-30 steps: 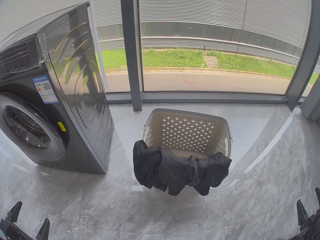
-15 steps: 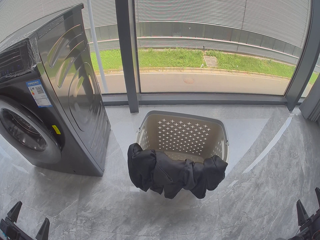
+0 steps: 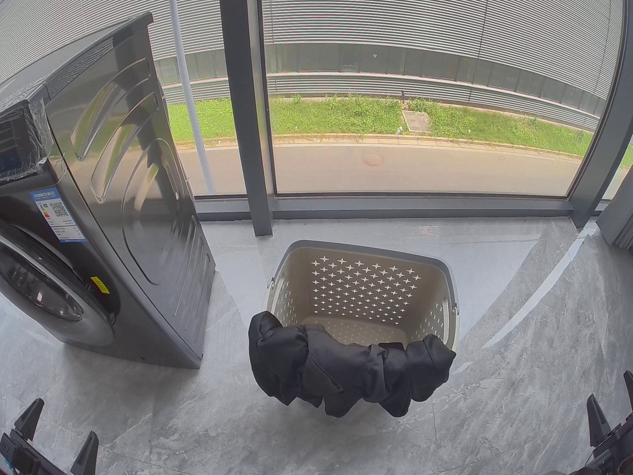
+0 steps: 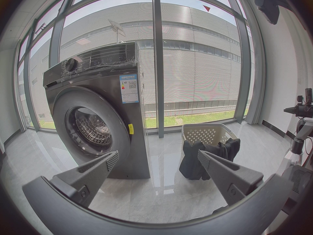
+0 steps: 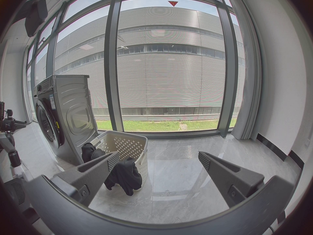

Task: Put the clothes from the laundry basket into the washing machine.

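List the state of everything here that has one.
washer: upright, round door looks shut.
basket: upright, inside looks bare.
garment: draped over the basket's near rim, hanging down outside.
left tool: open, empty.
right tool: open, empty.

Unreadable print, sticker (image 4: 129,88) on washing machine (image 4: 97,84)

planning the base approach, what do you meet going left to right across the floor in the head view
washing machine → laundry basket with dark clothes draped over its near rim → right gripper
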Controlling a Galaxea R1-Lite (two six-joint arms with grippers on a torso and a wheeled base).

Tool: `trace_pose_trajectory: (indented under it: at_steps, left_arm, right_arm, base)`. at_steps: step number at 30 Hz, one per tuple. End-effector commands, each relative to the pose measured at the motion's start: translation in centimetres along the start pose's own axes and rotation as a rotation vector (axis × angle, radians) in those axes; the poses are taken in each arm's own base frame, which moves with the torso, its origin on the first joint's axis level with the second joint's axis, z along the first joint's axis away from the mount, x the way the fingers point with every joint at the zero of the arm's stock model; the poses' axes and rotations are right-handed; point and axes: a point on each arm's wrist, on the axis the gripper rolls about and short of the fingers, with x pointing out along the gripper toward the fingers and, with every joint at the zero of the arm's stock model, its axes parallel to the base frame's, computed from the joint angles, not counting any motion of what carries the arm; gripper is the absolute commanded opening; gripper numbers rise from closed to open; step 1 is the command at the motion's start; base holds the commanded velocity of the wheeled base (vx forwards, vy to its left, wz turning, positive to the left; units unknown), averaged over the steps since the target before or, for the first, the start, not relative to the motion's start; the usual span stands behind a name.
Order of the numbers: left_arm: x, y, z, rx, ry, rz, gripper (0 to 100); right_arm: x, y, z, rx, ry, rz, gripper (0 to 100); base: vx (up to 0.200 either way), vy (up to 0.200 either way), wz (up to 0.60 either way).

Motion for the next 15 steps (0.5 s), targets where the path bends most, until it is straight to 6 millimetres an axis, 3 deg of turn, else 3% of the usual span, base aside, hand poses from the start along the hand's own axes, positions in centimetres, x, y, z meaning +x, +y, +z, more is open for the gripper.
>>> trace_pose_trajectory:
  at_steps: [1,3,12,15]
  left_arm:
    - [0.02,-0.03,-0.53,-0.001,0.001,0.0,100]
    - [0.02,-0.03,-0.53,-0.006,0.001,0.0,100]
    - [0.02,-0.03,-0.53,-0.003,0.001,0.0,100]
    - [0.02,-0.03,-0.53,-0.003,0.001,0.0,100]
  right_arm:
    - [0.0,0.0,-0.52,0.0,0.001,0.0,100]
    - [0.0,0.0,-0.52,0.0,0.001,0.0,100]
    - [0.0,0.0,-0.52,0.0,0.001,0.0,100]
    - [0.0,0.0,-0.52,0.0,0.001,0.0,100]
  base:
    - [0.0,0.0,0.0]
    - [0.0,0.0,0.0]
    - [0.2,0.0,0.0]
    - [0.0,0.0,0.0]
